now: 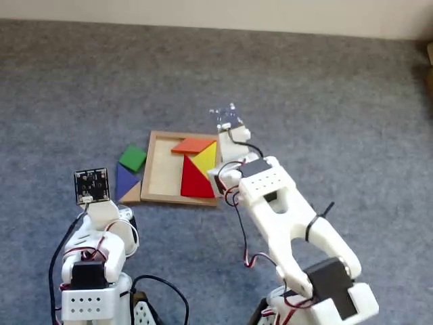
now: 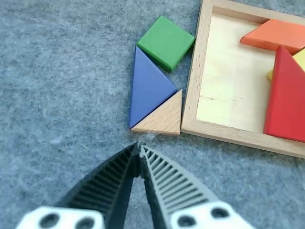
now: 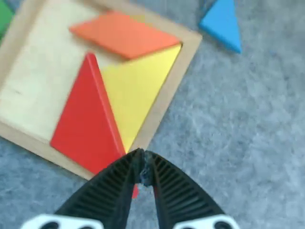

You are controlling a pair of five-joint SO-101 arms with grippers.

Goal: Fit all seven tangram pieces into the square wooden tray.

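Inside the square wooden tray (image 1: 145, 169), the red triangle (image 1: 195, 179), yellow triangle (image 1: 207, 157) and orange parallelogram (image 1: 193, 145) fill the half toward the right arm. The other half is bare wood. Just outside the tray's opposite rim the green square (image 2: 166, 42), dark blue triangle (image 2: 148, 88) and plain wooden triangle (image 2: 164, 118) lie on the grey carpet (image 1: 325, 101), touching one another, with the wooden one against the rim. The light blue triangle (image 3: 221, 24) lies beyond the tray's far corner, apart from it.

The left gripper (image 2: 140, 148) hovers just short of the wooden triangle, its jaws pressed together and holding nothing. The right gripper (image 3: 143, 157) sits over the tray's rim at the red triangle's corner, its jaws also closed and empty.

Four pieces remain to be placed, and the risks seem to lie in how they are packed. The three outside pieces touch, so closed jaws coming down among them would likely push the whole cluster or wedge it harder against the rim. Flat pieces on a soft surface give little edge to grip and may slip or tilt. The right jaws are close enough to the rim that a careless move could shift the tray or lift the red triangle's corner, disturbing the pieces already in the tray.
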